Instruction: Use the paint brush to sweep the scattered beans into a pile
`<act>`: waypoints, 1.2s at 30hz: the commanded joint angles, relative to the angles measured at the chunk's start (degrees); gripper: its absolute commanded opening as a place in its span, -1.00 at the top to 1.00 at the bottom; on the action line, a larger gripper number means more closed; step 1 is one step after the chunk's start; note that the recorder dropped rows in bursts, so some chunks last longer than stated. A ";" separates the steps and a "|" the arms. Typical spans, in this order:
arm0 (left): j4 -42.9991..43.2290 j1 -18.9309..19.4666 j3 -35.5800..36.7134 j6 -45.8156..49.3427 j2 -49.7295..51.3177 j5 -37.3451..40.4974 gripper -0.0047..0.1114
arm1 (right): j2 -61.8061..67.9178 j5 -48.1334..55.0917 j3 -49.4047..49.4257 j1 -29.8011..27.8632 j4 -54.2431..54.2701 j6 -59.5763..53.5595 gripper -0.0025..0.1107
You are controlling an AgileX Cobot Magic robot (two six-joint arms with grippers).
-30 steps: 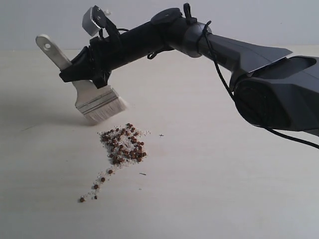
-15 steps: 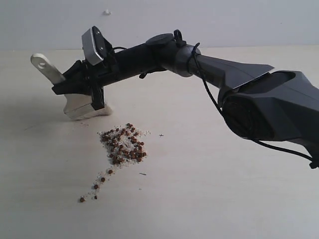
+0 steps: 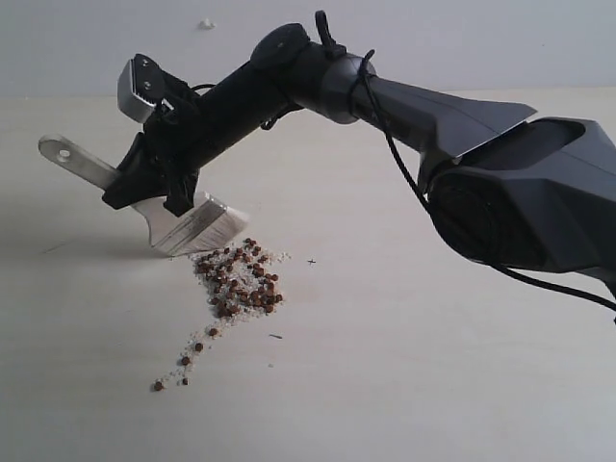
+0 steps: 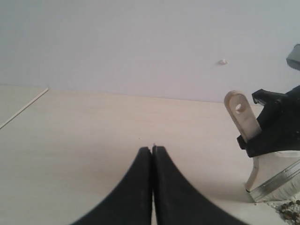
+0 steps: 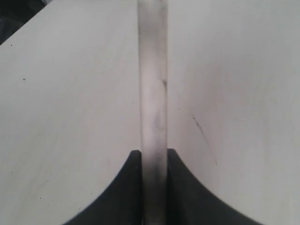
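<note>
Two grippers are on record, and only one is working. The right gripper (image 3: 144, 190) reaches across to the far side of the table (image 3: 433, 385) and pinches the paint brush (image 3: 185, 227) by its pale wooden handle. The right wrist view confirms the grip: the handle (image 5: 153, 93) runs straight out between the two black fingers (image 5: 126, 192), clamped on both sides. The holed end of the handle sticks out behind the gripper, away from the arm. The silver ferrule and cream bristles hang below it, tilted, with the bristle edge down at the table surface.

One pile (image 3: 241, 281) of reddish-brown beans mixed with white grains lies just beyond the bristle tips, lower than the right gripper and toward the arm's base side. Whether the bristles touch its nearest grains cannot be told. A thin trail of loose beans (image 3: 199, 346) runs from the pile further away from that gripper, ending in a few scattered singles.

The left gripper (image 4: 153, 151) holds nothing; its fingers are pressed together, tip to tip. From its camera the brush (image 4: 244, 117) stands well off to one side, with a few beans (image 4: 293, 208) at the frame edge.
</note>
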 commanded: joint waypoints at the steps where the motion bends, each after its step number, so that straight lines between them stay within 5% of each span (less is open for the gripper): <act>1: -0.27 0.04 -0.05 0.02 -0.37 -0.21 0.92 | -1.43 0.36 0.31 -0.19 -1.74 3.69 0.96; 11: -0.27 0.04 -0.05 0.02 -0.37 -0.21 0.92 | -9.32 -4.22 0.31 -0.50 -2.06 15.80 0.96; 15: -0.27 0.04 -0.05 0.02 -0.37 -0.21 0.92 | -12.19 -13.96 0.31 0.18 -18.99 30.40 0.96; 22: -0.27 0.04 -0.05 0.02 -0.37 -0.21 0.92 | -12.65 -15.77 0.31 0.18 -45.91 60.02 0.96; 36: -0.27 0.04 -0.05 0.02 -0.37 -0.21 0.92 | -12.77 -9.00 0.42 0.18 -68.87 81.11 0.96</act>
